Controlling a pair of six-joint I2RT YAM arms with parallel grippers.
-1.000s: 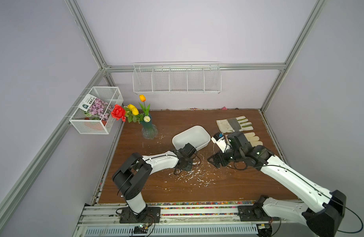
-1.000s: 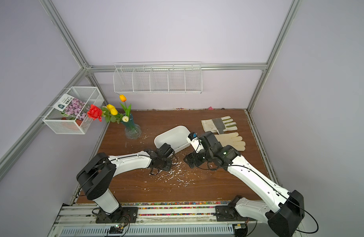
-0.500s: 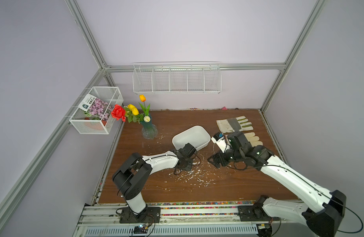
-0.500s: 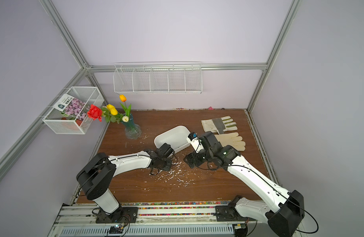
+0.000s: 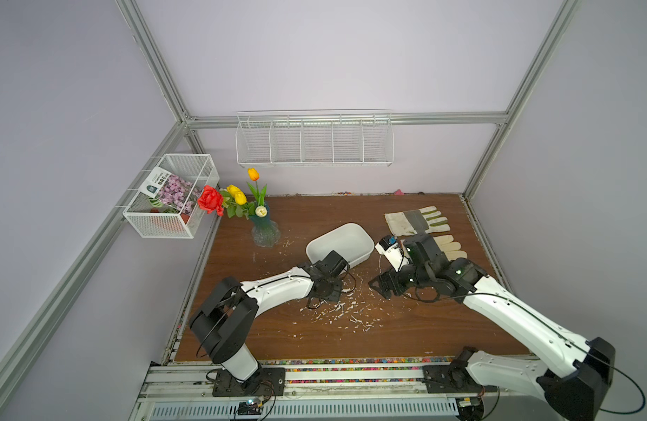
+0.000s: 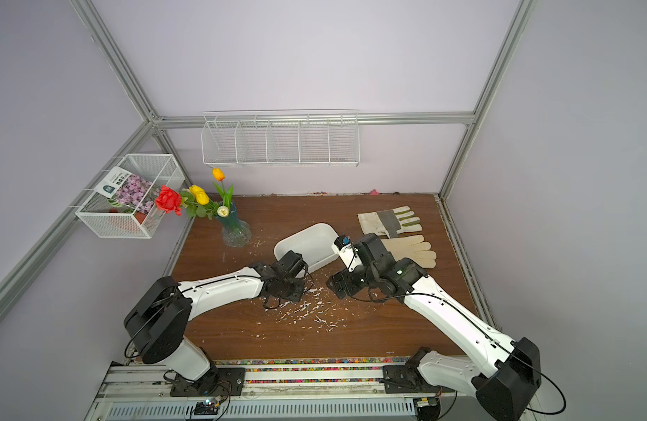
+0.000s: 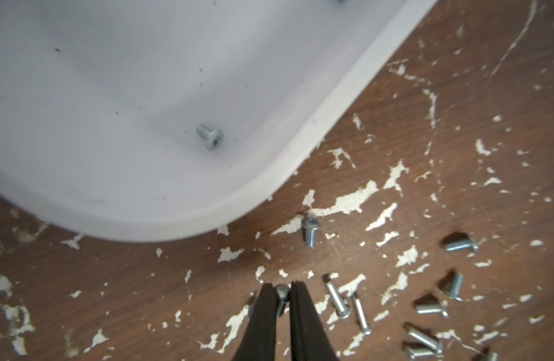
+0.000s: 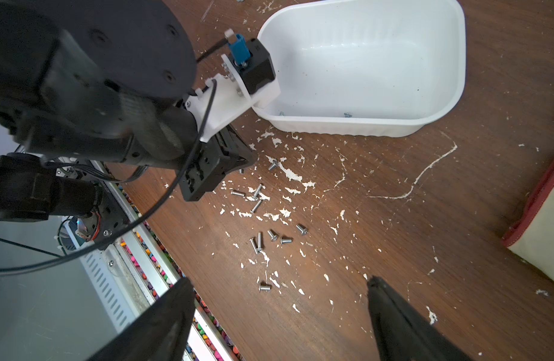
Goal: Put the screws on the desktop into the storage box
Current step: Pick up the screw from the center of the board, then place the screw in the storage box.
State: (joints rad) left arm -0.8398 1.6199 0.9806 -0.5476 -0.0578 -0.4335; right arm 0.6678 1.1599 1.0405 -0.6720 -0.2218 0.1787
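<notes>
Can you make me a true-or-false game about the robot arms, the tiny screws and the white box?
1. The left gripper is pinching a screw. True.
2. The storage box is empty. False: another screw lies inside it.
3. The right gripper is open and holds nothing. True.
4. No screws lie on the desktop. False: several loose screws lie there.
5. The vase is tipped over. False: the vase stands upright.

left fingers (image 5: pixel 313 301) low among screws (image 5: pixel 331 311), apparently closed
</notes>
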